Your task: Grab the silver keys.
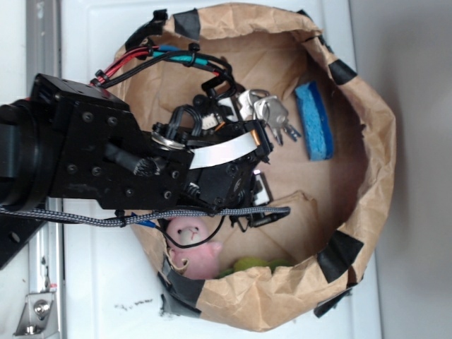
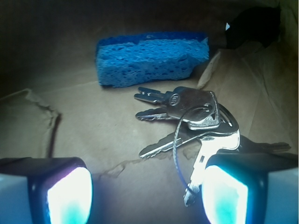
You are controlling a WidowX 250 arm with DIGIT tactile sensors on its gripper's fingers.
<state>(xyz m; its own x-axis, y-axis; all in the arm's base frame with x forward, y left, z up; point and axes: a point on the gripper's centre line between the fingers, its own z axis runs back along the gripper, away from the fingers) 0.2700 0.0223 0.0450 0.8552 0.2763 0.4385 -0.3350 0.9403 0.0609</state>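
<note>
Setting: White tabletop (image 1: 92, 296) carrying a brown paper bag (image 1: 367, 205), its rim rolled down and patched with black tape.
Robot: WidowX arm (image 1: 85, 155) reaches in from the side, wrist low over the bag floor.
Tool: tool (image 2: 147, 196) released, its two pads set wide at the lower corners of the wrist view, nothing between them.
Silver keys: silver keys (image 2: 196, 116) lie flat on the paper, fanned on a thin ring, just beside the blue sponge (image 2: 152, 56) and apart from it; the bunch sits off-centre, toward one pad.
Other contents: pink plush toy (image 1: 192, 244) and something green at the bag's opposite wall.
Step in hand: by the look of it, lining up before descent.
Risk: with the bunch off-centre, a closing pad may land on top of a key head or push the bunch aside; flat, slick blades could slip out, or only the ring wire gets caught and the keys dangle; creased paper may get pinched too.
</note>
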